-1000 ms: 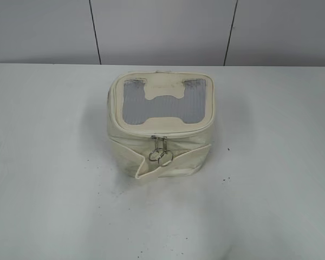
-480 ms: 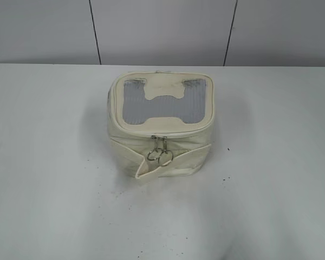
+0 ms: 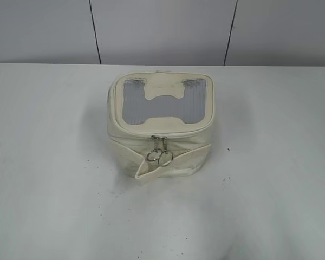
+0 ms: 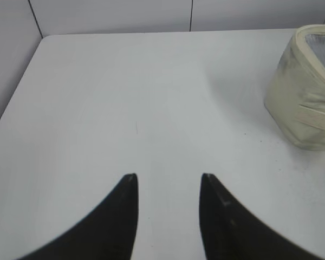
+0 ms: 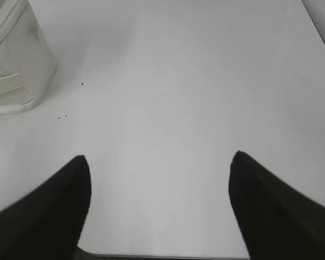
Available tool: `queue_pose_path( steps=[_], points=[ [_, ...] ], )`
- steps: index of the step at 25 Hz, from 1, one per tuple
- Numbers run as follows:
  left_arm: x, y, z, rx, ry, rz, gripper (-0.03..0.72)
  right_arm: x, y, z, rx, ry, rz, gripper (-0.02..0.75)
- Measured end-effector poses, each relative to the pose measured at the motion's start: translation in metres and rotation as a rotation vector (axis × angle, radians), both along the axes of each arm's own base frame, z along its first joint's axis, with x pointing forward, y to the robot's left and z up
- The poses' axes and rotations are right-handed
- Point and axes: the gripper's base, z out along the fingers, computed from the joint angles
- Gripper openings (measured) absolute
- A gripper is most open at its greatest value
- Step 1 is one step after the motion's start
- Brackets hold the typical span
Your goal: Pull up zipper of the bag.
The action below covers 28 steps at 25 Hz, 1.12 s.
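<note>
The cream-white boxy bag (image 3: 127, 143) stands on the white table in the exterior view, lid up, with a grey ribbed window and a bone-shaped patch. Its zipper (image 3: 160, 153) shows two silver pulls with round rings hanging together at the middle of the front rim, over the flat strap. The bag also shows at the right edge of the left wrist view (image 4: 306, 97) and the top left of the right wrist view (image 5: 13, 65). My left gripper (image 4: 168, 176) is open and empty over bare table, left of the bag. My right gripper (image 5: 160, 157) is wide open and empty, right of the bag. Neither gripper shows in the exterior view.
The white table (image 3: 271, 162) carries a few small dark specks near the bag. A grey panelled wall (image 3: 162, 30) stands behind the table. The table's near edge shows at the bottom of the right wrist view (image 5: 162, 254).
</note>
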Motion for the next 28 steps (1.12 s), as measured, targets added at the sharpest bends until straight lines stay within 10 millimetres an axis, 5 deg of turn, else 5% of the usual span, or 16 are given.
queue_pose_path(
  steps=[28],
  points=[
    [-0.0001, -0.0001, 0.0, -0.001, -0.001, 0.0, 0.288, 0.0, 0.0, 0.0, -0.001, 0.0, 0.0, 0.591]
  ],
)
